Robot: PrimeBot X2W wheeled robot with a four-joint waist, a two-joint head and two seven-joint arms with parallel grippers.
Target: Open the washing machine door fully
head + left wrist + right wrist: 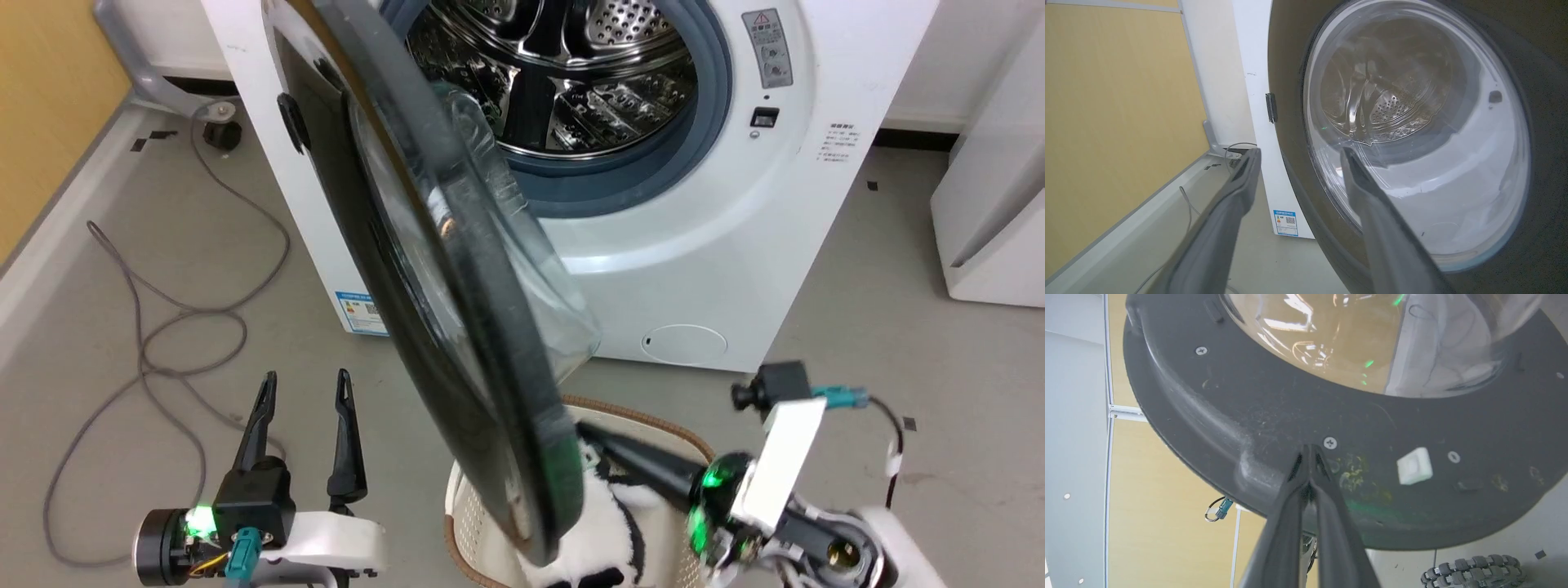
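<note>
The washing machine (694,269) stands ahead with its steel drum (588,73) exposed. The washing machine door (482,327) is swung partly out, edge-on toward me, its glass bowl (563,302) facing the machine. My right gripper (589,433) is shut, and its tips touch the door's inner side low down. In the right wrist view the right gripper (1309,451) rests against the door's dark inner rim (1249,396) beside a screw. My left gripper (304,380) is open and holds nothing, left of the door. In the left wrist view the left gripper (1298,155) faces the door's outer face (1290,81).
A woven laundry basket (653,425) with a black-and-white plush toy (588,539) sits on the floor under the door's lower edge. A grey cable (163,327) loops over the floor at left. A white appliance (988,204) stands at right, a yellow wall (41,98) at left.
</note>
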